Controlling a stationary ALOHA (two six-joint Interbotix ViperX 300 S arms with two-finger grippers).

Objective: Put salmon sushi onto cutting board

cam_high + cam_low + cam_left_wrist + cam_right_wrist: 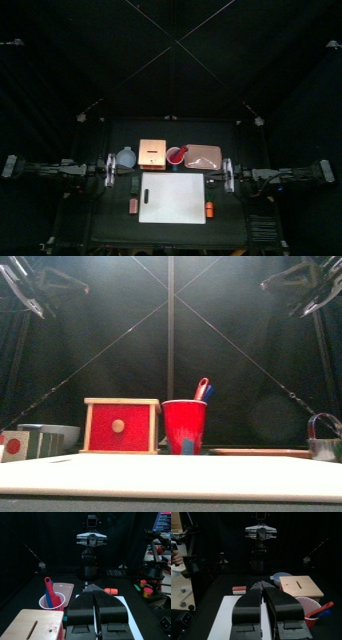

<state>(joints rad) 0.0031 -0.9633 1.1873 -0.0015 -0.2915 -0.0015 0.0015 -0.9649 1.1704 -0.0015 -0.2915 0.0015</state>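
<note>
The salmon sushi [134,205] [239,589] is a small dull orange piece lying on the table just off the left edge of the white cutting board [174,198] [234,614] [130,607]. My left gripper [110,170] [93,592] hovers shut and empty at the table's left, behind the board's left corner. At the right side my right gripper [230,176] [264,587] hangs shut and empty too. In the front view both grippers hang high, well above the objects.
A brighter orange-red piece [211,209] [110,591] lies off the board's right edge. Behind the board stand a tan wooden box with a red drawer, a red cup [175,155] [185,426] holding utensils, a pinkish dish [203,155] and a grey-blue bowl [124,159].
</note>
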